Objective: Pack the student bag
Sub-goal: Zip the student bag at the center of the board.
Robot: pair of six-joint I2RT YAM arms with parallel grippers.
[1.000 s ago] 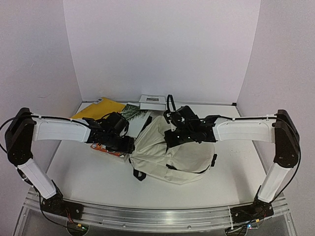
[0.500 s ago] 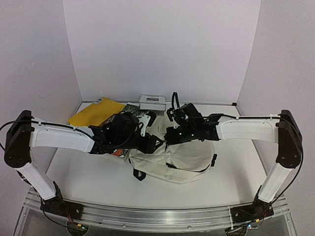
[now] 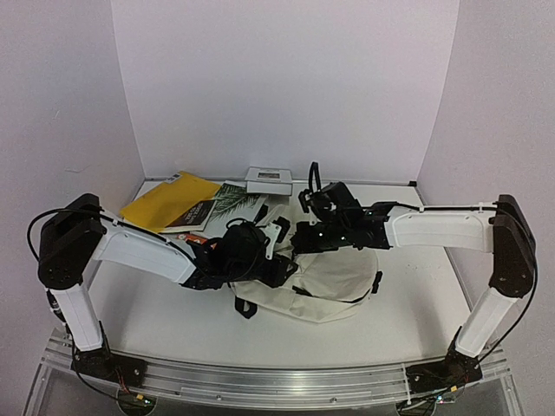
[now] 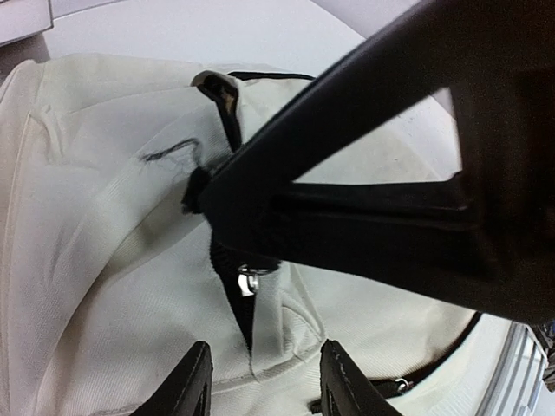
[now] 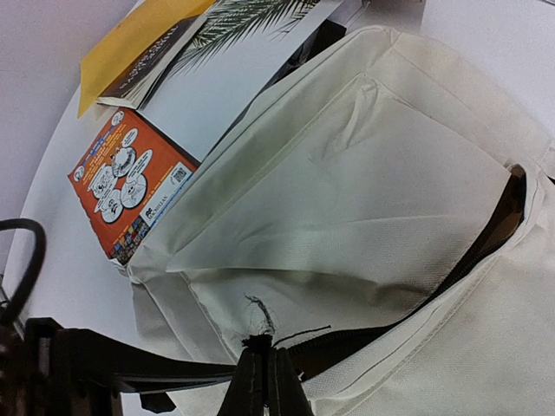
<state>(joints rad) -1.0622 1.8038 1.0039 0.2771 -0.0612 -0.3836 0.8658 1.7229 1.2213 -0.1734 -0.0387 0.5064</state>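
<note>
The student bag (image 3: 334,282) lies in the middle of the table, cream fabric with black zippers. My right gripper (image 5: 263,364) is shut on the frayed black zipper end at the bag's opening (image 5: 408,321) and holds that edge up; from above it (image 3: 301,236) sits at the bag's upper left. My left gripper (image 4: 264,386) hovers open just over the bag's fabric, its fingertips (image 4: 192,381) straddling a seam below a metal zipper pull (image 4: 249,279). The right gripper's black finger crosses that view. From above, the left gripper (image 3: 279,264) is over the bag, near its middle.
An orange comic-style book (image 5: 130,186) lies on the table just left of the bag. Behind it are a yellow book (image 3: 160,199), a dark book (image 3: 192,214) and a palm-leaf book (image 3: 234,201). A white box (image 3: 268,179) stands at the back wall.
My left arm has swung right, from over the orange book to near the bag's middle, with its jaws narrowing. The right gripper stays shut on the zipper end, barely shifted.
</note>
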